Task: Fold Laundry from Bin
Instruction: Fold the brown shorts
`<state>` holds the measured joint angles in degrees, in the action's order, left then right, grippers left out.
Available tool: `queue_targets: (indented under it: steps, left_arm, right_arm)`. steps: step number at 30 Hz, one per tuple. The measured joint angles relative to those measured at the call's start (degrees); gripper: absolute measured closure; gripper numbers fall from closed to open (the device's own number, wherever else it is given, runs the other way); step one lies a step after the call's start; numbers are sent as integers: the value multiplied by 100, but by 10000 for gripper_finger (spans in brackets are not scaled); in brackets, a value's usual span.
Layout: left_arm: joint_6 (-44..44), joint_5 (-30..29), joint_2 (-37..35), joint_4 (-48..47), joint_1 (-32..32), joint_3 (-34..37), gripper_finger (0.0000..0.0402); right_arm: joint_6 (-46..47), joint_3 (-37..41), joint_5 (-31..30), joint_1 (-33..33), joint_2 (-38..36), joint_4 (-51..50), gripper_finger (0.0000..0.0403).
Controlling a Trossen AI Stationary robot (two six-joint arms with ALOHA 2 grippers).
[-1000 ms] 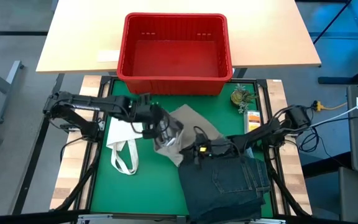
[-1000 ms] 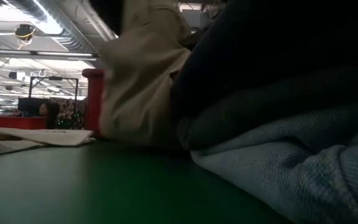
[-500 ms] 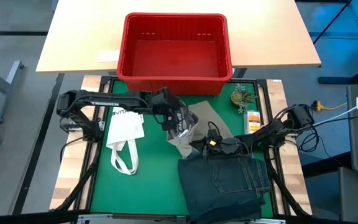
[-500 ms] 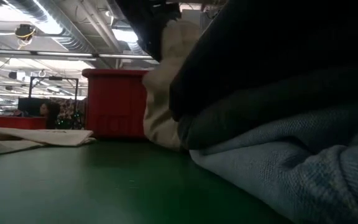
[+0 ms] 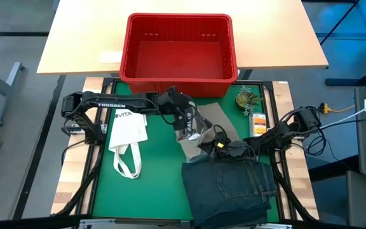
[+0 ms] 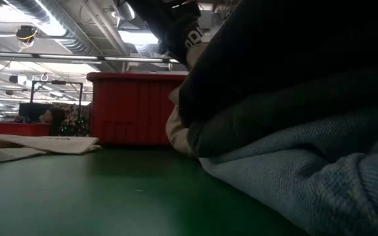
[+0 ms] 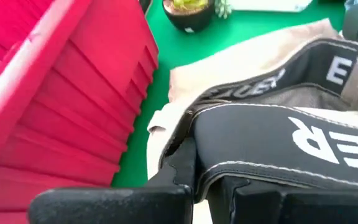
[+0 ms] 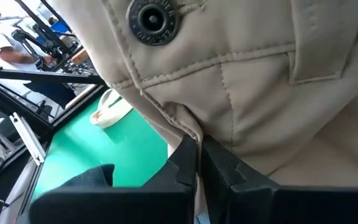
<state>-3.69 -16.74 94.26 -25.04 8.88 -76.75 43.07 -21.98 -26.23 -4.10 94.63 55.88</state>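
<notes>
Lying bunched on the green table [image 5: 151, 184] just in front of the red bin [image 5: 179, 52], the khaki garment [image 5: 216, 117] was clenched at once by the left tool [image 5: 189, 130] and the right tool [image 5: 206, 147]. Folded dark jeans [image 5: 230, 189] lay farther from the bin, touching the garment.

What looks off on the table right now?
The red slotted plastic bin is empty. The khaki-beige cloth garment lies crumpled, pinched by both the left end effector and the right end effector, beside the stacked dark denim jeans. A white tote bag lies nearby, unfolded.
</notes>
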Motion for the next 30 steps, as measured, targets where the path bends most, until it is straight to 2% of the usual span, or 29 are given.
queue_targets:
  steps: [11,17,23,26,30]
  left_arm:
    - [8,85,0,83,-33,0,376]
    - [8,130,28,92,-33,0,330]
    - [15,130,31,106,-33,0,288]
    - [16,132,31,212,-33,0,275]
    - [15,139,31,494,-33,0,266]
  right_arm:
    - [-2,0,32,0,2,-31,385]
    - [-40,-2,163,0,2,-37,318]
    - [-1042,-2,586,2,-196,-64,244]
    - [-1428,-4,799,2,-551,-229,227]
    - [-1823,-4,963,2,-1224,-813,225]
